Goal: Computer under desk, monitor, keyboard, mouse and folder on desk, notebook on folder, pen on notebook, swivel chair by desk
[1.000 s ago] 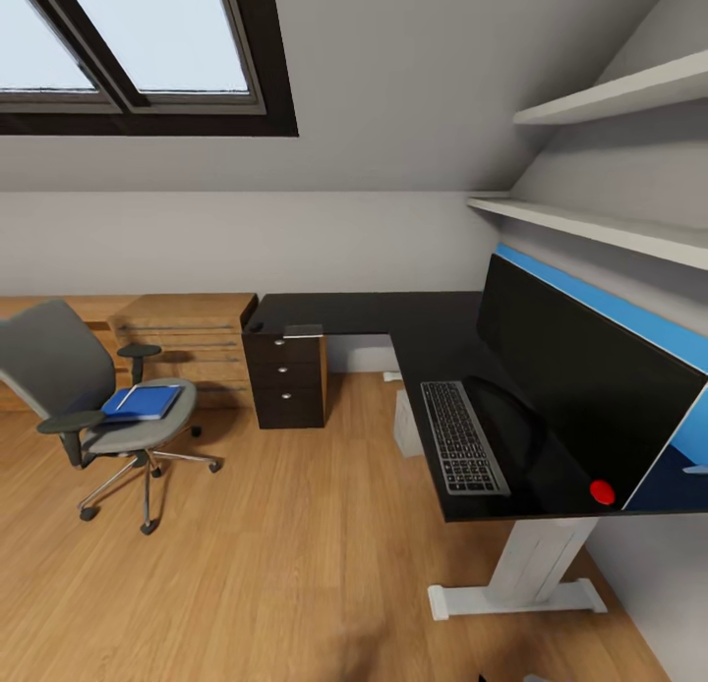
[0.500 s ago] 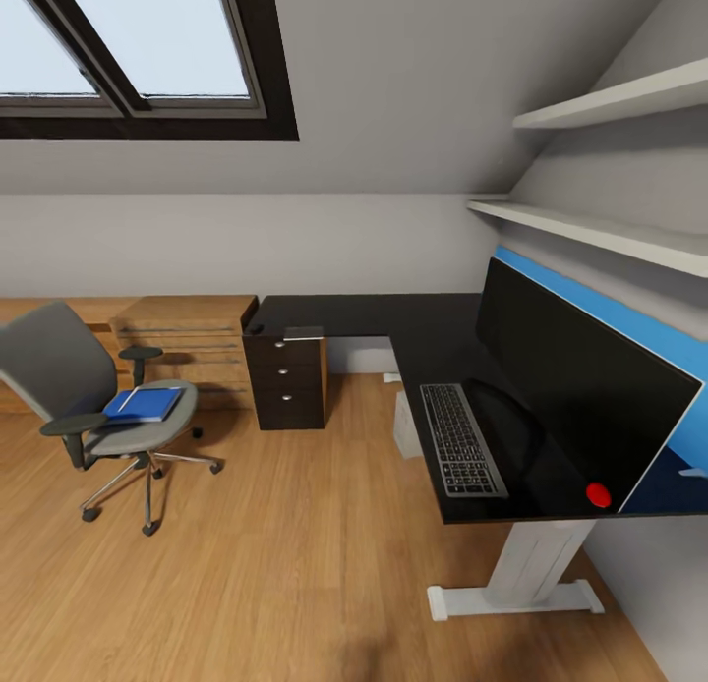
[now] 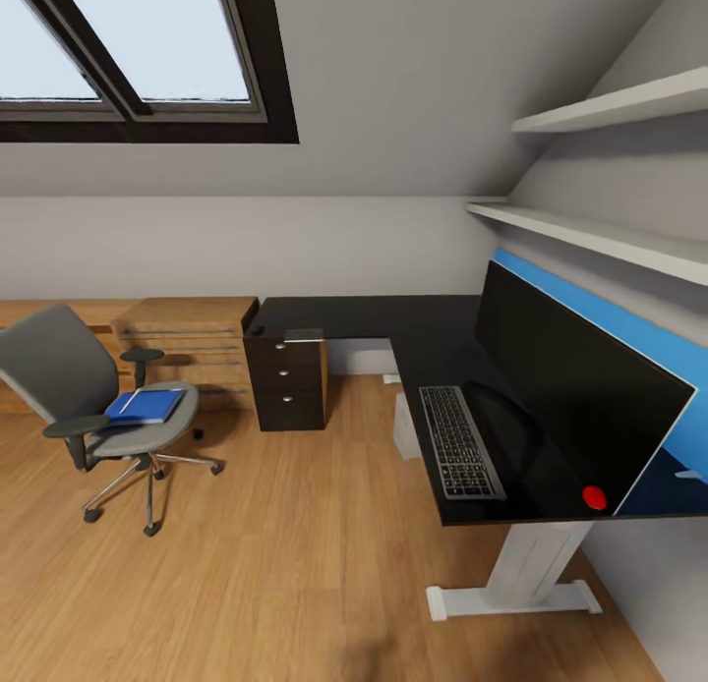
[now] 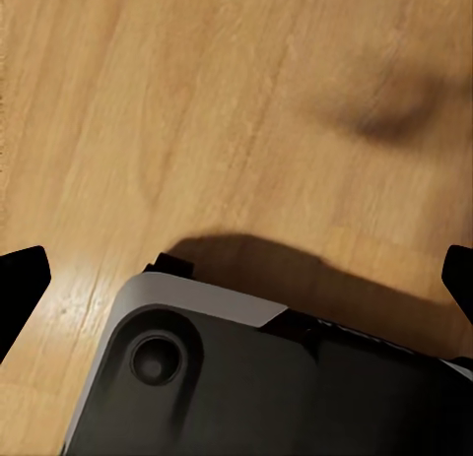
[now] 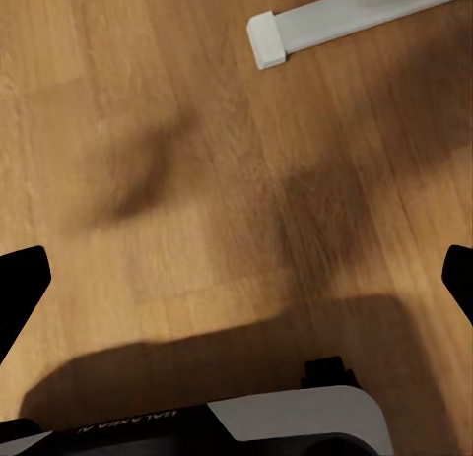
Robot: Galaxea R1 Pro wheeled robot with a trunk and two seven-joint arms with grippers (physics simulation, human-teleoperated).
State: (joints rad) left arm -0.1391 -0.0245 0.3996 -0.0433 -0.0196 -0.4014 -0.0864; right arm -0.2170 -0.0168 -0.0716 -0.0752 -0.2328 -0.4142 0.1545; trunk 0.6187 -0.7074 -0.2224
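Bare light wooden floor (image 3: 295,564) lies between grey swivel chair (image 3: 93,407) and glossy black L-shaped surface (image 3: 433,368).
Left end effector (image 4: 236,279) and right end effector (image 5: 236,279) both spread wide over floorboards; upside-down lettering on robot base.

My left tool (image 4: 236,279) has black fingertips; my base (image 4: 246,377) below is dark grey, edged pale grey, with one round recess.

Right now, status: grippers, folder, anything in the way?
Left gripper and right gripper open, empty, over the floor. Folder on swivel chair seat, away from desk. Open wooden floor between, nothing blocking.
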